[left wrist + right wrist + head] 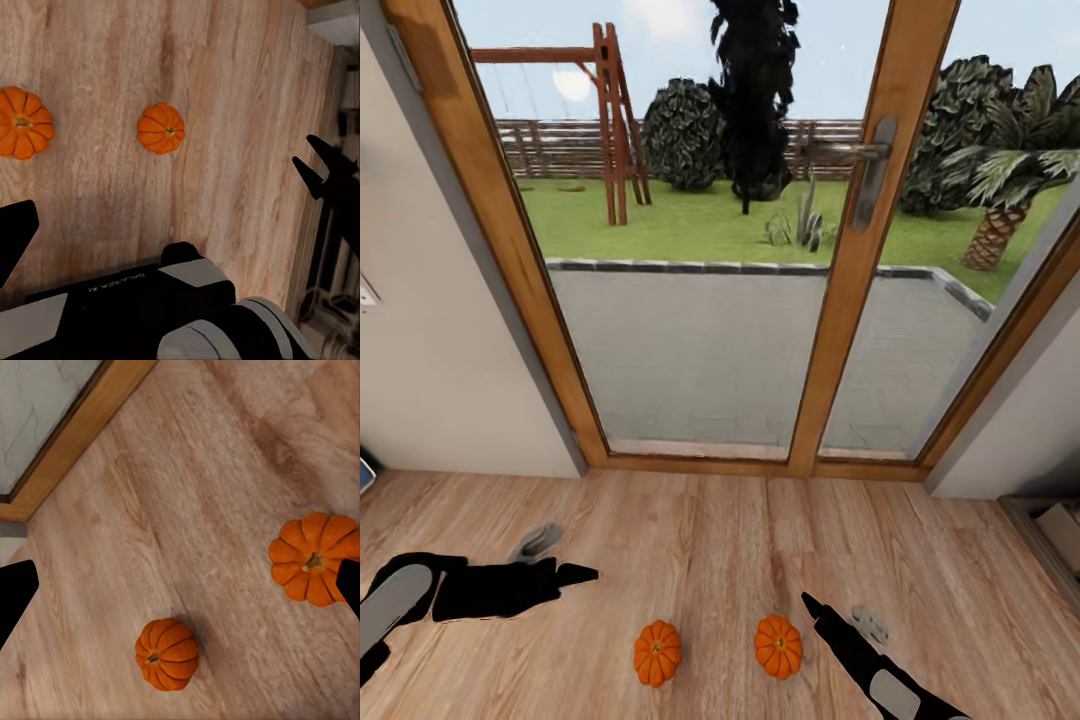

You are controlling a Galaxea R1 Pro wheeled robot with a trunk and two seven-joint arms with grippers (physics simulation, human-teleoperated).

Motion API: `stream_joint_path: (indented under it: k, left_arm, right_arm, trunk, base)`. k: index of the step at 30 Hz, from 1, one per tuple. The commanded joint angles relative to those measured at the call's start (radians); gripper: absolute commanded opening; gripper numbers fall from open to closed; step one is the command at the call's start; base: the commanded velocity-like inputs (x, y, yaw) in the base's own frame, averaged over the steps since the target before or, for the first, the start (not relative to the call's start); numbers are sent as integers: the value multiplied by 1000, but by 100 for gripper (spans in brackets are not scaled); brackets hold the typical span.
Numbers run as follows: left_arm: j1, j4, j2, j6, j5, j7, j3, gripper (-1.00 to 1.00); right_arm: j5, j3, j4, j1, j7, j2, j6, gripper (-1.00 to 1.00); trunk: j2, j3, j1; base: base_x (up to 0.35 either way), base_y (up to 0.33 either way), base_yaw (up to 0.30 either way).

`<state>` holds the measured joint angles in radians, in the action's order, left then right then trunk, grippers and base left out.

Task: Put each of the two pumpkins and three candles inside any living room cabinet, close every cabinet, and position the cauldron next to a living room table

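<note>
Floor point(700, 540): light wooden planks, running up to a glass patio door.
Left pumpkin point(658, 653): a small ribbed orange pumpkin sitting on the floor in the head view, a little nearer the robot than its twin. In the right wrist view it is the lower one point(166, 654), with its stem tipped to one side.
Right pumpkin point(778, 646): on the floor beside the first, with bare planks between them. In the right wrist view point(315, 559) it lies just beside one dark fingertip.
Both pumpkins, left wrist view: one at the picture's edge point(22, 121), the other point(160, 128) farther along the planks.
Right hand point(812, 605): reaching forward low over the floor, its tip just beside the right pumpkin. The two fingertips sit at opposite edges of the right wrist view, spread wide, with nothing between them.
Left hand point(582, 574): stretched out sideways above the floor, well apart from both pumpkins. I cannot tell whether its fingers are spread or pressed together.
Patio door point(850, 270): a wooden frame with a grey lever handle; paving, lawn, a swing frame and shrubs lie beyond the glass.
Walls point(440, 340): plain beige on either side of the door.
</note>
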<state>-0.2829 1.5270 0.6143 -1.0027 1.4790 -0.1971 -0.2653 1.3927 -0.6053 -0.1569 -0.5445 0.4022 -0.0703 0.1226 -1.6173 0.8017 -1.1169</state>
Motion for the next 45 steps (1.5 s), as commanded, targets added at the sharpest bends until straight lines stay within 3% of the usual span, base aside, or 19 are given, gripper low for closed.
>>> stream_joint_path:
  k: [1, 3, 4, 5, 10, 17, 37, 45]
  left_arm:
    - [-1, 1, 29, -1, 42, -10, 15, 100]
    - [-1, 1, 68, -1, 83, -10, 37, 100]
    - [-1, 1, 74, -1, 93, -10, 40, 100]
    - [-1, 1, 106, -1, 135, -10, 49, 100]
    - [0, 2, 184, -1, 238, -10, 53, 100]
    - [1, -1, 232, -1, 272, -10, 55, 100]
    - [1, 0, 241, -1, 273, -10, 54, 100]
    - [1, -1, 240, -1, 273, -10, 54, 100]
  right_arm:
    - [9, -8, 0, -1, 2, 0, 3, 100]
    - [10, -8, 1, -1, 0, 0, 1, 100]
    - [10, -8, 1, -1, 0, 0, 1, 100]
    - [10, -8, 0, -1, 0, 0, -4, 100]
    - [13, -7, 0, -1, 0, -1, -37, 100]
    - [21, -1, 10, -2, -6, -2, -44, 100]
    - [28, 2, 16, -1, -16, -2, -33, 100]
    - [63, 2, 17, -1, -29, -2, -30, 100]
  trunk:
    - [-8, 4, -4]
    - [-22, 10, -12]
    - [-29, 13, -15]
    - [-36, 17, -19]
    - [-71, 32, -38]
    - [-120, 54, -65]
    - [-260, 117, -142]
    - [-316, 142, -173]
  base:
    - [0, 0, 0]
    - [0, 0, 0]
    - [0, 0, 0]
    - [0, 0, 0]
    - [0, 0, 0]
    - [0, 0, 0]
    - [0, 0, 0]
    - [0, 0, 0]
